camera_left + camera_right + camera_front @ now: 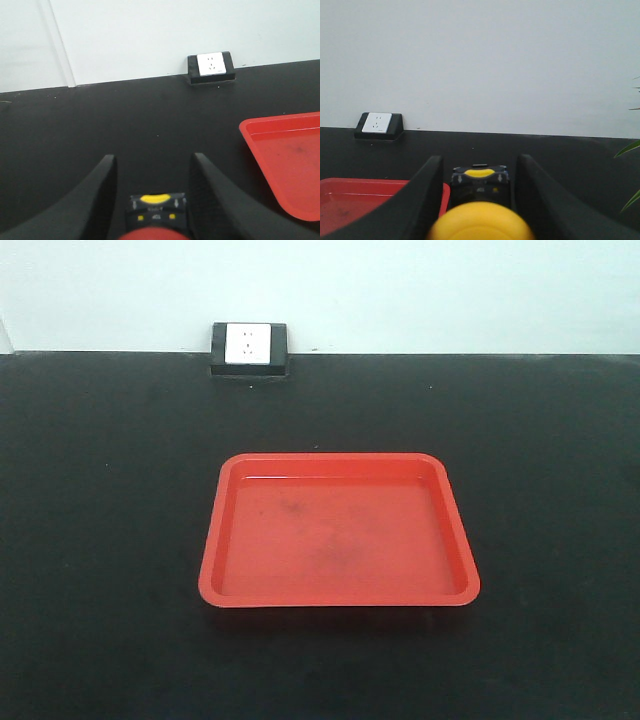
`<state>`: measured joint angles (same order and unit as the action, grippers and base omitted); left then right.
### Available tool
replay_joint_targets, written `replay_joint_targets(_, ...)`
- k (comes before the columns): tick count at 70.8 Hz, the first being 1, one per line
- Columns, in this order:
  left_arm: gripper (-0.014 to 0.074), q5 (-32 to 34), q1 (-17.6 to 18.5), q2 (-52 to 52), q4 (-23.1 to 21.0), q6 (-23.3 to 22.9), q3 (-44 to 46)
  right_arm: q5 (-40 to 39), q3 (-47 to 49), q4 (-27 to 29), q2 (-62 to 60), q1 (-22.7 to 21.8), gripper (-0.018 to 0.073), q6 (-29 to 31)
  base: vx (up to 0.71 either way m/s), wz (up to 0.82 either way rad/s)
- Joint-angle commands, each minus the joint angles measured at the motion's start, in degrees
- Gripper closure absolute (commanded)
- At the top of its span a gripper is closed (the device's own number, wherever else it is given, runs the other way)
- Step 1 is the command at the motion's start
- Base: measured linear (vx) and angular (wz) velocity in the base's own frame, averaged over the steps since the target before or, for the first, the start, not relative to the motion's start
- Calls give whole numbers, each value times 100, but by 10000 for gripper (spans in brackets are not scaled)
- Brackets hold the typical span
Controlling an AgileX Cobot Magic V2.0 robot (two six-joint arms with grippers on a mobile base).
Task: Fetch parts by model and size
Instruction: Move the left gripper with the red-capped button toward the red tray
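Observation:
The red-capped push-button switch (156, 210) sits between the fingers of my left gripper (152, 156), cap toward the camera, black body with yellow markings pointing outward. The gripper is shut on it over the black table, left of the red tray (290, 170). The yellow-capped switch (480, 220) is held the same way in my right gripper (479, 157), which is shut on it just right of the tray (360, 200). In the front view the tray (215, 530) lies in the table's middle with nothing in it; neither gripper shows there.
A white wall socket in a black housing (249, 346) stands at the table's back edge against the pale wall, also visible as the socket (211, 64) and the socket (376, 123). Green plant leaves (630, 147) reach in at the far right.

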<state>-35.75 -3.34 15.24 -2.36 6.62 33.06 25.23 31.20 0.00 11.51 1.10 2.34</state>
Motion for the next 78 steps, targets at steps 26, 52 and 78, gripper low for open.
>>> replay_joint_targets(26, 601, 487, 42, 45, -42, 3, 153, -463, 146, 0, 82, -7, 565, 0, 0, 0)
replay_joint_targets(52, 601, 487, 42, 45, -42, 3, 153, -463, 146, 0, 81, -2, 565, 0, 0, 0)
replay_joint_targets(78, 601, 512, 42, 45, -42, 3, 153, -463, 146, 0, 81, -2, 565, 0, 0, 0)
